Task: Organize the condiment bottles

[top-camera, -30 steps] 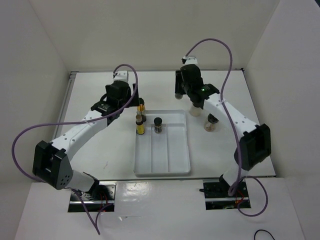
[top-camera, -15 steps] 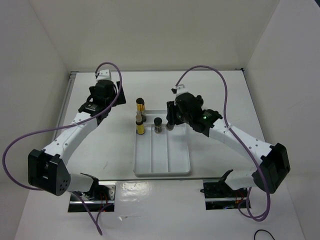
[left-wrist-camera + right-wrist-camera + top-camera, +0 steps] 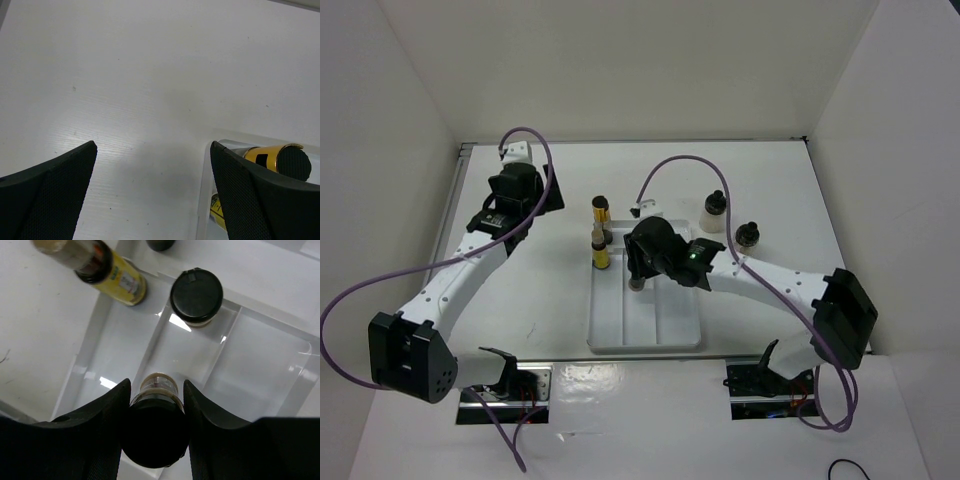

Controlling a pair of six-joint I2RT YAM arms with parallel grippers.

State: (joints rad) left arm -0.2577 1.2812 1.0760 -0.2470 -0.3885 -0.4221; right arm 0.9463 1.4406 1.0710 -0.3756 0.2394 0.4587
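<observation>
Two slim yellow bottles stand in the white tray (image 3: 645, 345), one black-capped (image 3: 601, 211) in the back compartment and one tan-capped (image 3: 599, 250) in the left compartment. Both also show in the right wrist view, the tan-capped one (image 3: 102, 267) at upper left. My right gripper (image 3: 636, 272) is shut on a tiny dark jar (image 3: 156, 417) and holds it above the middle compartment, just in front of a second dark jar (image 3: 196, 295). Two rounder pale black-capped bottles (image 3: 714, 212) (image 3: 748, 235) stand on the table right of the tray. My left gripper (image 3: 535, 200) is open and empty over bare table.
In the left wrist view the tray's left wall (image 3: 204, 200) and the black-capped yellow bottle (image 3: 280, 157) sit just past the right finger. The tray's right compartment (image 3: 260, 355) holds nothing. White walls enclose the table on three sides.
My right arm has swung from the back right over to the tray's middle compartment, carrying the dark jar. My left arm has drawn back left, away from the yellow bottles.
</observation>
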